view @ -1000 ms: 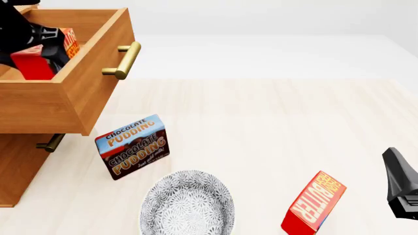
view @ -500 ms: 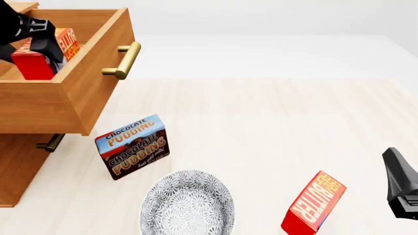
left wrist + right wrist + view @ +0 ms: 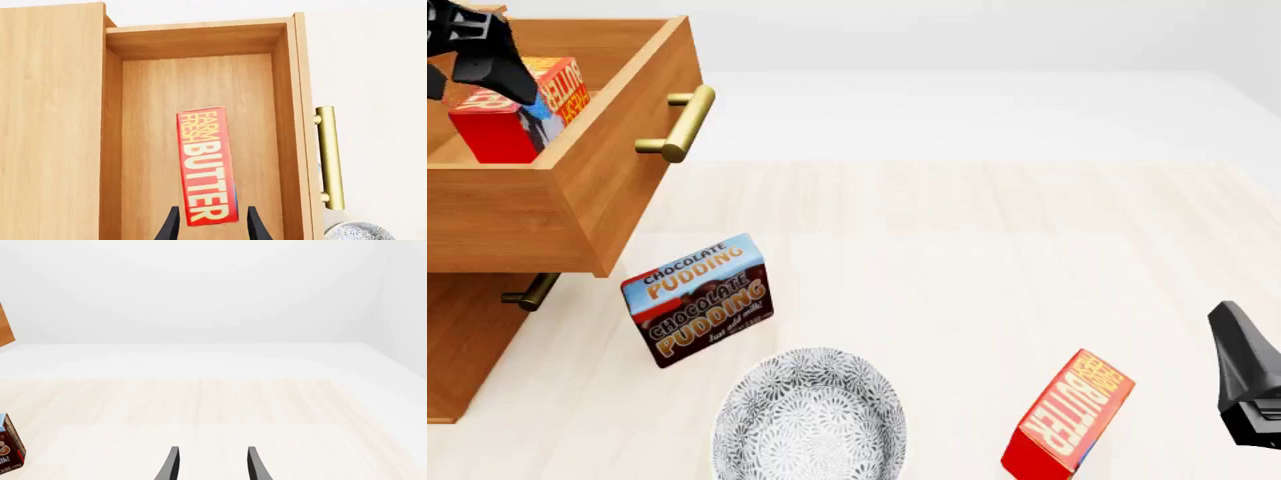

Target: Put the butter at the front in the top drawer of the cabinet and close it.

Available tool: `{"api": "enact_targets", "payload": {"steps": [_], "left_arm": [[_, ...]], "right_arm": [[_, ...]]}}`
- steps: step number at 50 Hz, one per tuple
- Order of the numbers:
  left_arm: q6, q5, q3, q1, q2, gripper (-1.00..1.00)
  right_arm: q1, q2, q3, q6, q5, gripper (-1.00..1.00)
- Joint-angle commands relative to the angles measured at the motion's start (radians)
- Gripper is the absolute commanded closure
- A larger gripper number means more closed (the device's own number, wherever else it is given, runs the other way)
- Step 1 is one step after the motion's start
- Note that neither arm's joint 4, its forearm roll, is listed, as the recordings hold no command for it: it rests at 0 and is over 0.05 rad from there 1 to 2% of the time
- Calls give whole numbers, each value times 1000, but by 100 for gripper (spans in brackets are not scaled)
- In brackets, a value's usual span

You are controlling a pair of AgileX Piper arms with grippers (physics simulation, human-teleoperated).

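- The butter [image 3: 207, 165] lies flat on the floor of the top drawer [image 3: 627, 150], label up, roughly midway between the side walls and touching neither; a sliver of blue shows along one edge.
- The left gripper [image 3: 210, 225] hangs above the carton's near end with its fingers spread wider than the carton, holding nothing.
- The drawer stands pulled well out of the cabinet [image 3: 461, 350], its brass handle [image 3: 681, 125] free.
- The step in hand appears to be closing: the gripper should lift clear of the drawer walls first, then press squarely on the drawer front or handle, pushing straight along the slide so it does not bind.
- The right gripper [image 3: 210, 465] is open, idle and empty, well apart over the table [image 3: 988, 250], near the other butter carton [image 3: 1070, 415].
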Motion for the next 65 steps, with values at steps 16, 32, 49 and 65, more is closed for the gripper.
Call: {"api": "enact_targets", "payload": {"steps": [16,32,49,65], "left_arm": [[258,0,-20,-67,-130,-100],[296,0,-125,-222,-124,-100],[277,0,-290,-409,-46,-100],[94,0,-505,-647,170,-100]], "right_arm": [[0,0,1,-1,-2,-100],[1,0,1,-1,-1,-100],[0,0,1,-1,-2,-100],[0,0,1,-1,-2,-100]]}}
